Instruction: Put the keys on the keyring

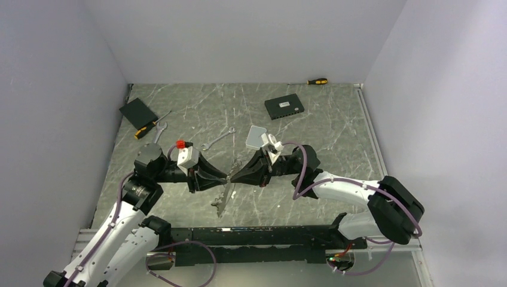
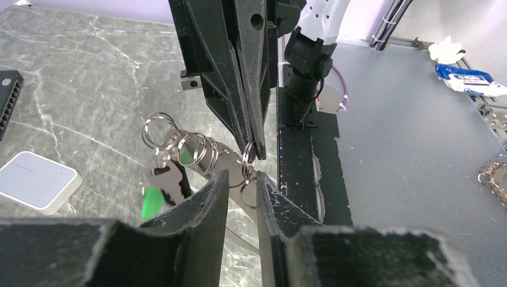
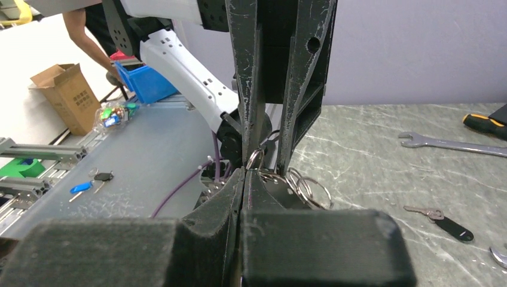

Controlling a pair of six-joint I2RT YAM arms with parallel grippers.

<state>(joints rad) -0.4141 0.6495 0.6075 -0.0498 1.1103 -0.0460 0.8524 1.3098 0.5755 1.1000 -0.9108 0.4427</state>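
Right gripper (image 2: 248,140) clamps the split ring (image 2: 249,160); your left gripper (image 2: 242,177) jaws sit narrow, astride it. Squeeze off-centre and it may twist free, dropping the keys (image 2: 169,179).

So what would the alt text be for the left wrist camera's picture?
Two pairs of black jaws meet tip to tip over a grey marbled table: the right arm's jaws, shut, pinch a silver keyring strung with keys and a green tag, while the left arm's jaws stand slightly apart around its end ring.
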